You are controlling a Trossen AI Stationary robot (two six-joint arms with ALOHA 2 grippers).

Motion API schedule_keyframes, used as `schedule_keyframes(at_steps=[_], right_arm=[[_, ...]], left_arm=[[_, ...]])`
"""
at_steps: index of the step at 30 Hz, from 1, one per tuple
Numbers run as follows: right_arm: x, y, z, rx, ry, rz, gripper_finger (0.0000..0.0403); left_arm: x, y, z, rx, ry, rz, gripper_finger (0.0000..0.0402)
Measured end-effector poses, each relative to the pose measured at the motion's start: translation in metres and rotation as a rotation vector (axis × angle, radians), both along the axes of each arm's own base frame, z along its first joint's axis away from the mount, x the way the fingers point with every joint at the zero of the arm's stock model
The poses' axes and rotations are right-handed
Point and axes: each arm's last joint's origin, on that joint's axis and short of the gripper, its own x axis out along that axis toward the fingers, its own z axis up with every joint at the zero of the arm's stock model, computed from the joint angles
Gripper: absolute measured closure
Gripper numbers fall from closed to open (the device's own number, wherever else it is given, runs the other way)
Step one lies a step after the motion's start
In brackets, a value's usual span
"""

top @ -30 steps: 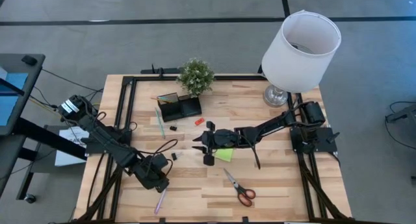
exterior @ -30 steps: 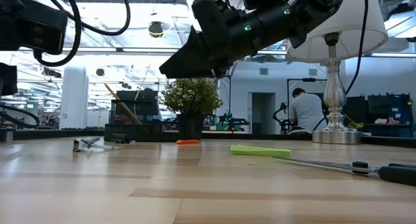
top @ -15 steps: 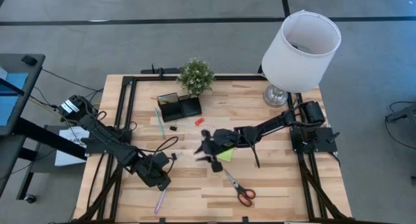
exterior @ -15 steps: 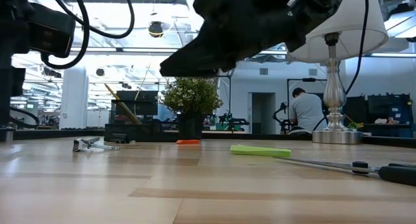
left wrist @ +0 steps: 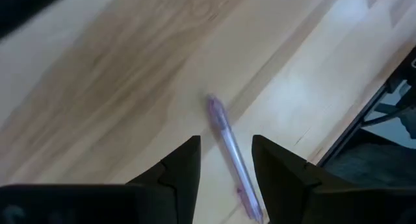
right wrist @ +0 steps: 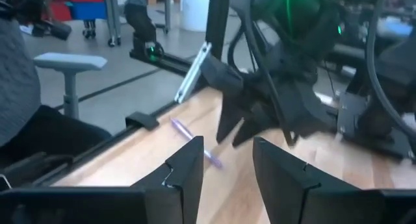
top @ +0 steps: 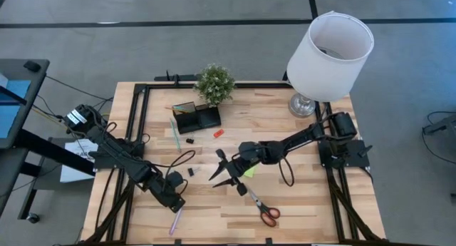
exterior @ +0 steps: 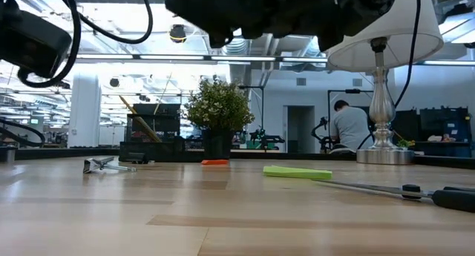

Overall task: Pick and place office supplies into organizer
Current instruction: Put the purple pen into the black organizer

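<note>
My left gripper is open and hovers low over the near left part of the table. Its fingers stand on either side of the pink pen, which lies flat on the wood. My right gripper is open in mid-table and points toward the near left. It holds nothing and is just left of the lime-green sticky-note square. The red-handled scissors lie nearer the front edge. The black organizer stands beside the plant, and the teal pen, red piece and black piece lie near it.
A potted plant stands at the far edge and a white-shaded lamp at the far right corner. Another small black piece lies between the grippers. Black frame rails run along the table's left and right sides. A person stands in the room behind.
My right gripper has risen, swung from pointing left to pointing toward the near left corner, and shifted slightly toward the near edge. My left arm has shifted a little over the pink pen. No object has moved.
</note>
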Motion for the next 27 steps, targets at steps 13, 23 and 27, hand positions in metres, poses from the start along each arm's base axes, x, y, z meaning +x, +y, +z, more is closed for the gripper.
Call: schedule_keyframes(at_steps=[13,23,27], right_arm=[[0.000,-0.013,-0.011,-0.020,0.118,-0.033,0.0276],[0.000,-0.014,-0.011,-0.021,0.124,-0.032,0.0276],[-0.001,-0.014,-0.012,-0.021,0.128,-0.031,0.0276]], left_arm=[[0.021,-0.018,-0.022,-0.124,0.071,0.000,0.0270],[0.041,-0.028,-0.019,0.090,0.319,-0.007,0.0291],[0.050,-0.033,-0.017,0.112,0.278,0.010,0.0304]])
